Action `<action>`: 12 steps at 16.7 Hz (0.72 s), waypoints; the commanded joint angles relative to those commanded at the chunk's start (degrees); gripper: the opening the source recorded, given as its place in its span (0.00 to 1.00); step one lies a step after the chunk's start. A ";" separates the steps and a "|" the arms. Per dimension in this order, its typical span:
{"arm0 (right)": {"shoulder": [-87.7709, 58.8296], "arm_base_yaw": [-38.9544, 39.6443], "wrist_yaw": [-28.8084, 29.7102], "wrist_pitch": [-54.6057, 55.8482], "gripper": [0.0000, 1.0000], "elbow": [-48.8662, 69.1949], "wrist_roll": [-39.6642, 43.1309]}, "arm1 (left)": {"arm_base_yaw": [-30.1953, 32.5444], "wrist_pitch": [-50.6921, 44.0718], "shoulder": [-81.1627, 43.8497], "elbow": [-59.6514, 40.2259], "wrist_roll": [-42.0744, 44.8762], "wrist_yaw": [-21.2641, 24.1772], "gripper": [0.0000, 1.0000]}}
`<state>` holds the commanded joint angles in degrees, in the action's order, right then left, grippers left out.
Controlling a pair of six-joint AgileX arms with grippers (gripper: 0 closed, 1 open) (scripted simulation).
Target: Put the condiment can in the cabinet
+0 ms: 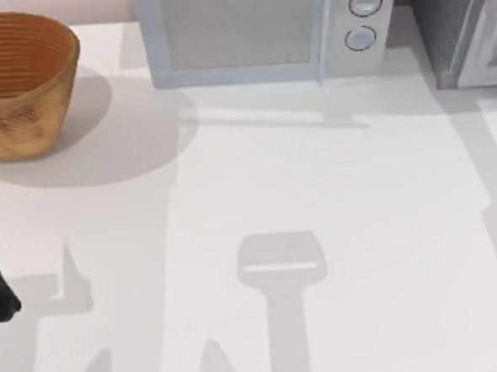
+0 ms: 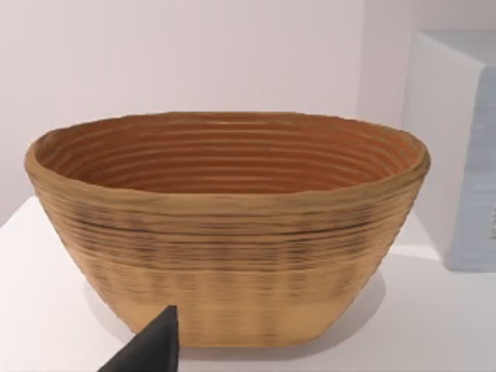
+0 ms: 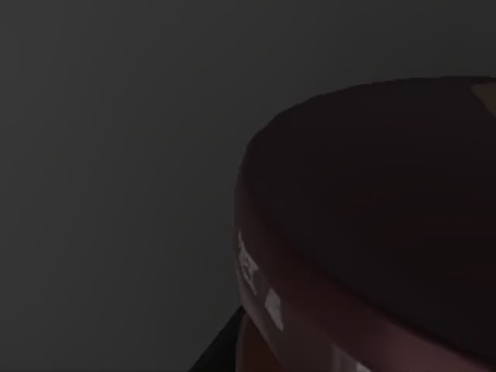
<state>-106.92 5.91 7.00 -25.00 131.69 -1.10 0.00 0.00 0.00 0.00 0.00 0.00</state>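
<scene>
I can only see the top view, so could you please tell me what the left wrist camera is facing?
Observer: It faces the side wall of the basket, which stands upright on the table.
Operator: Thank you. Is there anything inside the basket?
Observer: The part of the inside that shows above the near rim is bare ridged wall. The bottom is hidden.
Operator: And where is the left claw?
Observer: A dark tip of the left claw shows in front of the basket's lower wall. I cannot tell whether it touches. The right wrist view is dark.
</scene>
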 joint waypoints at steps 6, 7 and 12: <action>-0.04 -0.02 -0.03 0.03 0.15 0.04 0.01 | 0.00 0.00 0.00 0.00 0.00 0.00 1.00; -0.04 -0.02 -0.03 0.03 0.23 0.04 0.01 | 0.00 0.00 0.00 0.00 0.00 0.00 1.00; -0.04 -0.02 -0.03 0.03 0.60 0.04 0.01 | 0.00 0.00 0.00 0.00 0.00 0.00 1.00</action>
<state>-106.96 5.89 6.97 -24.97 131.74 -1.09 0.00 0.00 0.00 0.00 0.00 0.00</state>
